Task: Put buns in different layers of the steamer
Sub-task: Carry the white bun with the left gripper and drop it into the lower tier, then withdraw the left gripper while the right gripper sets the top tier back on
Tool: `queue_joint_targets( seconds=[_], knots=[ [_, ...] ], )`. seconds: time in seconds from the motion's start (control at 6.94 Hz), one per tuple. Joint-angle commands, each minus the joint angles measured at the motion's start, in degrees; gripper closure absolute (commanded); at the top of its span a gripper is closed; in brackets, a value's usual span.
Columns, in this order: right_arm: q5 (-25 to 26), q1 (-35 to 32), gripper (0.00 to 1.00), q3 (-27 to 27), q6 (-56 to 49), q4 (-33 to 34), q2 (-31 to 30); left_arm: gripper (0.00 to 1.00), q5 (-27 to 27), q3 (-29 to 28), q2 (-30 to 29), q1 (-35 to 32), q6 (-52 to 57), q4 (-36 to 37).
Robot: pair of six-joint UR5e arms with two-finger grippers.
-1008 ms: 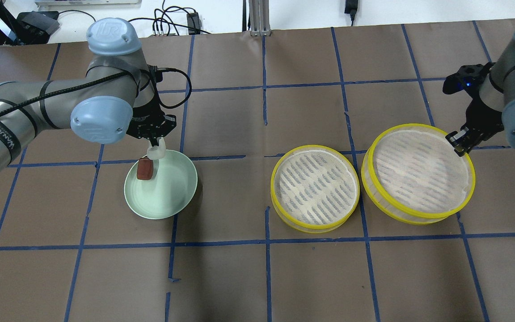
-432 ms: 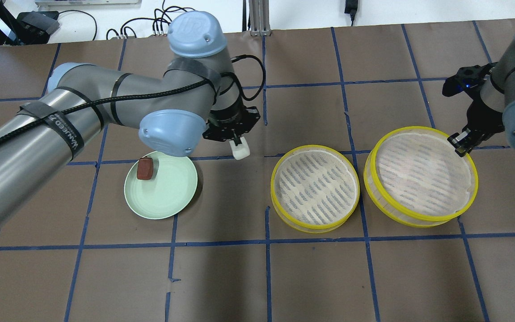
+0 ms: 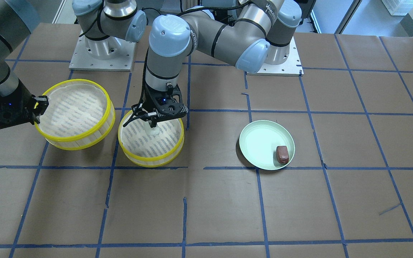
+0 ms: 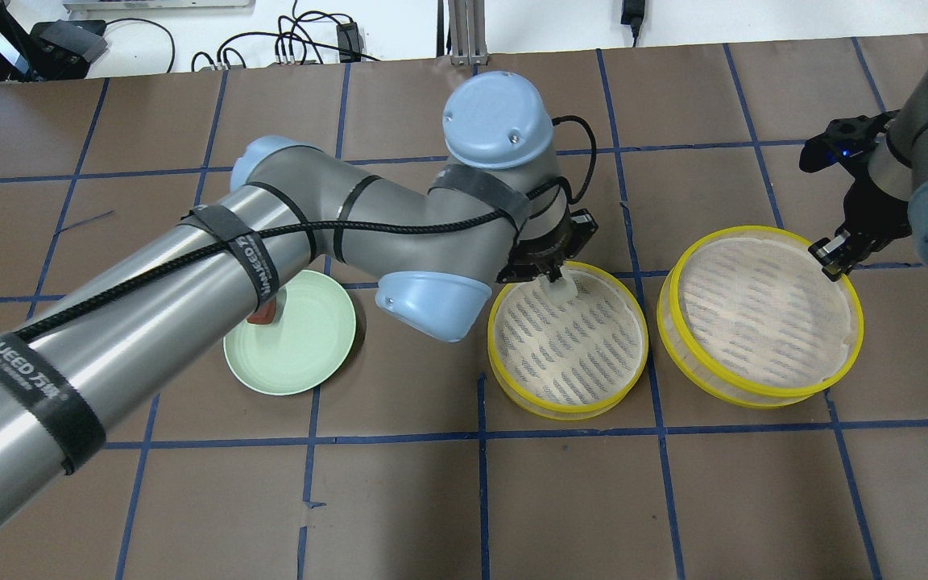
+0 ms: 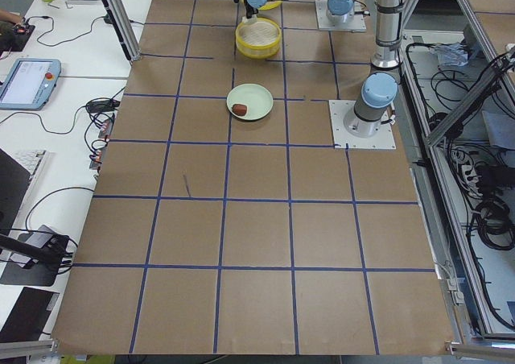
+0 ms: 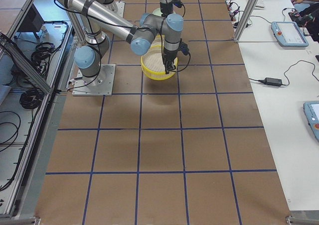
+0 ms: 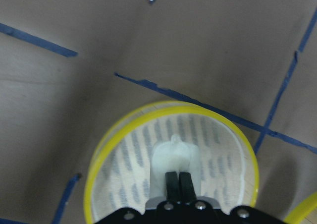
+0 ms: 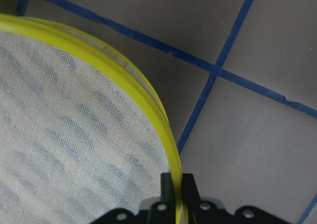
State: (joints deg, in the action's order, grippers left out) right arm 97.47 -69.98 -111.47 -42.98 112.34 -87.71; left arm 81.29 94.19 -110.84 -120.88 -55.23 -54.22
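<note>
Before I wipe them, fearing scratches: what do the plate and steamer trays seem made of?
Plate: smooth pale green with soft sheen, probably plastic or melamine. Trays: glossy yellow rims and pale slatted walls, likely plastic; floors look like white perforated cloth or paper.

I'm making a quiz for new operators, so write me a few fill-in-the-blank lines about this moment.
1. The held bun in the left gripper, over one steamer tray, is ___ in colour.
2. The brown bun lies on the green ___.
3. The right gripper is shut on the yellow ___ of the other steamer tray.

Missing words: white; plate; rim.
</note>
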Motion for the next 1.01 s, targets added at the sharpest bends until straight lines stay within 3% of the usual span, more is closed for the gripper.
queue_joint_targets(
  seconds=[0.0, 0.29, 0.43, 0.72, 0.86],
  knots=[
    [0.0, -0.1, 1.00, 0.0, -0.1, 0.9, -0.1, 0.01, 0.1, 0.9, -1.2, -1.4, -0.7, 1.0],
    [-0.1, -0.2, 1.00, -0.1, 0.0, 0.8, -0.1, 0.00, 0.6, 1.2, 0.1, -1.1, 4.3, 0.6],
    [-0.1, -0.2, 1.00, -0.2, 0.0, 0.7, -0.2, 0.00, 5.2, 1.3, 1.0, 1.5, 13.0, -1.0],
    [0.5, -3.2, 1.00, -0.2, 4.1, 0.4, -0.7, 0.00, 8.2, 2.7, 4.4, 13.4, 33.9, -9.5],
    [0.8, -7.8, 1.00, 0.2, 9.4, 0.9, -0.8, 0.00, 9.9, 3.6, 5.5, 19.6, 42.2, -11.4]
  ],
)
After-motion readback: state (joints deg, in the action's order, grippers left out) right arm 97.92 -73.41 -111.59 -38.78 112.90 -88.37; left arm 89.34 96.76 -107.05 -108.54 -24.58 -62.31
